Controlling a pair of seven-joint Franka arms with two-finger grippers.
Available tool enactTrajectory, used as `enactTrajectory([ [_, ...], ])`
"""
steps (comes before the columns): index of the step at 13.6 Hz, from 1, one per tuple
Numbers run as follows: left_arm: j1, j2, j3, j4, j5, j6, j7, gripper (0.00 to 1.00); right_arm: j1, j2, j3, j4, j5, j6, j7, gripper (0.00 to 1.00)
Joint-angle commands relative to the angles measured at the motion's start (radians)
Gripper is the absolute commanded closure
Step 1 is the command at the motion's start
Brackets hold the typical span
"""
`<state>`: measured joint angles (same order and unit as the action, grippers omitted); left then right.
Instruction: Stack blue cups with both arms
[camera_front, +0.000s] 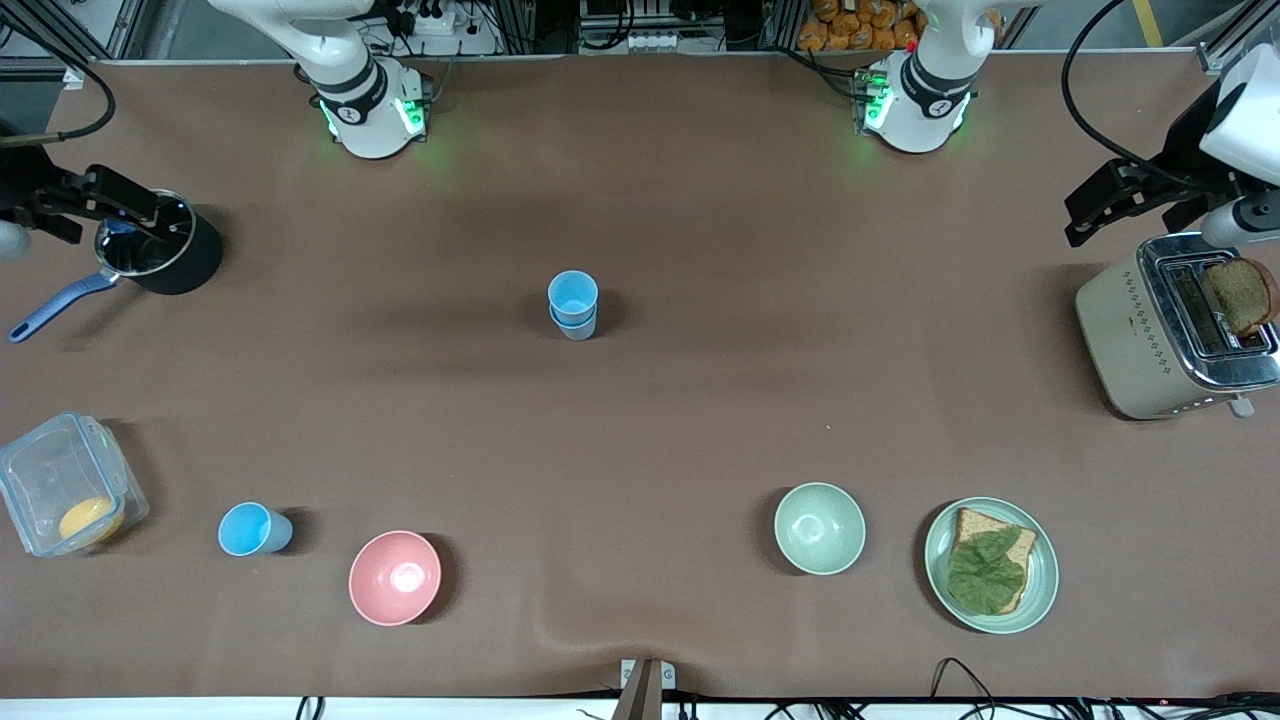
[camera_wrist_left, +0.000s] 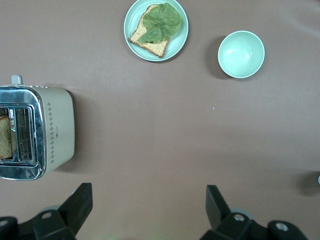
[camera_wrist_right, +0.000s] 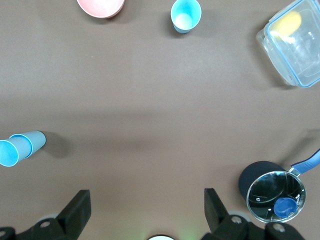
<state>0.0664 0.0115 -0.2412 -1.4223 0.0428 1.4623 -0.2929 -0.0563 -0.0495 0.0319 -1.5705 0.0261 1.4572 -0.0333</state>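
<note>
Mid-table stands a stack of two blue cups (camera_front: 573, 305), a bright sky-blue one nested in a duller one of which only the lower wall shows. A third blue cup (camera_front: 252, 529) stands alone nearer the front camera, toward the right arm's end, between the pink bowl (camera_front: 394, 577) and a clear lidded box (camera_front: 62, 484) cut off by the frame edge. The right gripper (camera_wrist_right: 145, 210) hangs over the pot (camera_front: 165, 245), fingers wide apart and empty. The left gripper (camera_wrist_left: 149, 207) hangs above the toaster (camera_front: 1165, 330), fingers likewise spread and holding nothing; its arm is half out of frame.
</note>
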Motion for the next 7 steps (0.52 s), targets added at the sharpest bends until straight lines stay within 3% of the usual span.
enactTrajectory([
  [1, 0.015, -0.018, -0.003, -0.003, -0.014, -0.019, 0.034, 0.0, -0.037, 0.014, 0.036, 0.038, -0.038, -0.012, -0.017, 0.0],
  [7, 0.013, -0.016, -0.003, -0.003, -0.02, -0.036, 0.037, 0.0, -0.036, 0.016, 0.037, 0.037, -0.037, 0.0, -0.016, 0.0],
])
